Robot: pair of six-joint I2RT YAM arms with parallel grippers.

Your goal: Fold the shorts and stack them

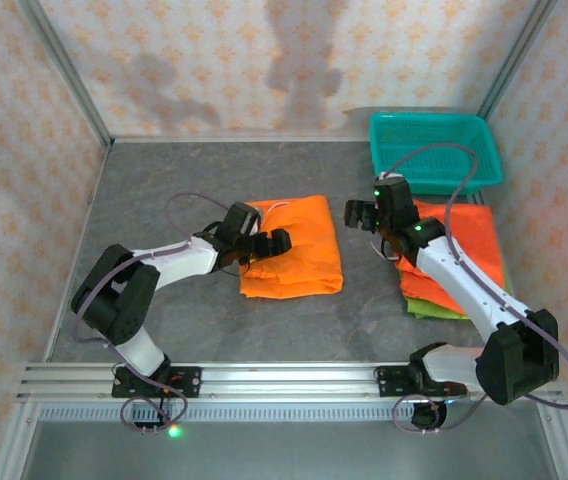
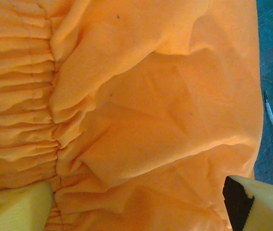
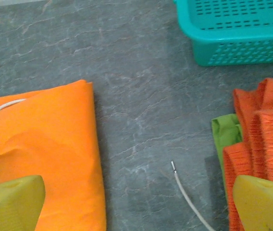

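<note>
Centrally on the worktop (image 1: 164,200) lie folded orange shorts (image 1: 299,255), the left fingers (image 2: 11,209) spread wide over them. Spread too, the right fingers (image 3: 264,204) hang between them and the orange-over-lime stack (image 1: 469,240) near the teal basket (image 3: 242,50).

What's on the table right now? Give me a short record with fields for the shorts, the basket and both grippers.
centre shorts: orange, folded, lying alone in the middle
stack: orange shorts on top of lime green shorts, right side
basket: teal, far right corner, behind the stack
left gripper: open, over the left edge of the centre shorts
right gripper: open, above the table between the centre shorts and the stack
</note>
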